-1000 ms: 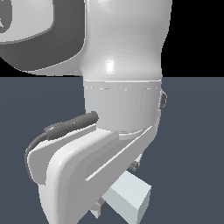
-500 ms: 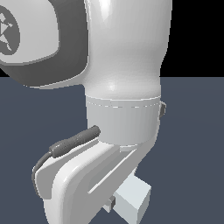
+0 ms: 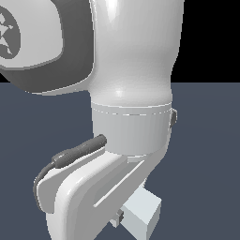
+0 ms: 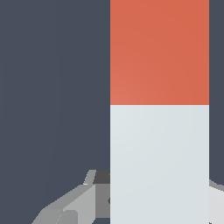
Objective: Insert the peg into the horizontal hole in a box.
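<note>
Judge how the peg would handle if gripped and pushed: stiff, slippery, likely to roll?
The peg shows flat faces and straight edges, so it would probably slide rather than roll. It looks rigid, unlikely to bend. Its plain matte surface may grip reasonably; weight cannot be judged.

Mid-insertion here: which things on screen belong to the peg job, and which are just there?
Job:
- peg, red-orange end and white-grey rest, filling the wrist view
- gripper fingers, beside the peg

Just there:
- arm blocking the exterior view
- box and hole: not in view
</note>
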Controlling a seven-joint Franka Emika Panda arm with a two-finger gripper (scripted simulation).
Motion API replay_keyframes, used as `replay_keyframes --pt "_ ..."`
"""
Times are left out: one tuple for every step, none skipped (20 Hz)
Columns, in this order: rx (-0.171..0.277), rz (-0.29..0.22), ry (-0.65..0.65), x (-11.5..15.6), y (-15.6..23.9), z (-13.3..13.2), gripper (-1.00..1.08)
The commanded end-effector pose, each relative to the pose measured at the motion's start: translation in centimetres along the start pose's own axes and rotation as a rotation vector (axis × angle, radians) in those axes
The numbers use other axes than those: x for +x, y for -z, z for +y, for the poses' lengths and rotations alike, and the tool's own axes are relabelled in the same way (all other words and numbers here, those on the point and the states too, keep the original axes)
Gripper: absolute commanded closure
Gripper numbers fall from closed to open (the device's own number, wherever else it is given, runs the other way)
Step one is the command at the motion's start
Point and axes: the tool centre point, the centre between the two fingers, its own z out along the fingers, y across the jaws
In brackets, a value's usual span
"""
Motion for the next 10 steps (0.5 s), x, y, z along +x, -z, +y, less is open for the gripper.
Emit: replay_keyframes --pt "0.000 0.000 -0.005 0.2 0.0 0.1 1.08" --pt "0.000 0.000 -0.009 0.4 0.1 0.1 1.08" --pt "0.000 0.000 -0.015 0.6 0.1 0.2 1.08" --pt "0.000 0.000 -0.021 0.8 0.2 0.2 1.08" --pt "0.000 0.000 -0.029 1.1 0.2 0.3 1.08" --pt "0.000 0.000 -0.037 1.4 0.3 0.3 1.08" --pt "0.000 0.000 -0.047 1.7 0.3 0.4 1.08" --pt "0.000 0.000 -0.057 2.1 0.4 0.5 1.08" --pt "0.000 0.000 -0.069 2.5 0.5 0.6 1.08" --pt "0.000 0.000 -0.081 2.9 0.6 0.7 1.08"
